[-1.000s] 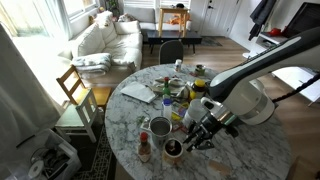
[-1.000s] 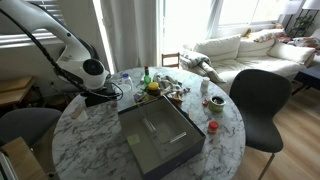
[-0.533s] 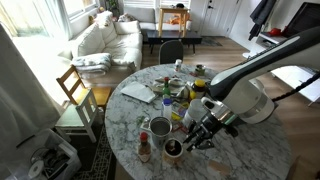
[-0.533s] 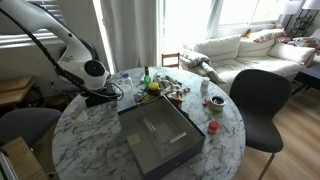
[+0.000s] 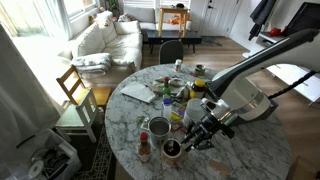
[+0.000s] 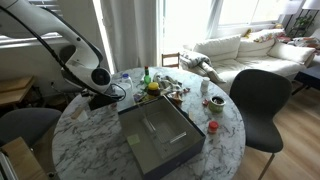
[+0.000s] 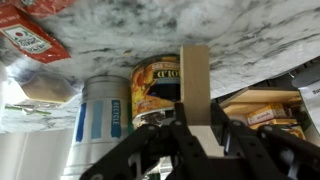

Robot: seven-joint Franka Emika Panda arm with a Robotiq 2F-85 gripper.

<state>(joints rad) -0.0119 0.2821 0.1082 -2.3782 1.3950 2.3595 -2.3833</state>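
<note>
Wooden block (image 7: 195, 85) stands upright, clamped between the fingers (image 7: 228, 140).

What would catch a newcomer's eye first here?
The white robot arm bends over a cluttered round marble table. In the wrist view its pincer grips a wooden block, with a yellow can and a blue-striped can just beyond it.

1. In an exterior view, the marble table (image 5: 250, 150) is looked down on from high up, with the sofa (image 5: 105, 40) far beyond the pincer (image 5: 187, 140).
2. In an exterior view, the pincer (image 6: 100, 100) is caught farther off, across the table, from the opposite side.
3. Tabletop and sofa are shared by both.
4. The wrist view is shot from just behind the pincer, with the wooden block (image 7: 195, 85) and a tin (image 7: 158, 90) close ahead.
</note>
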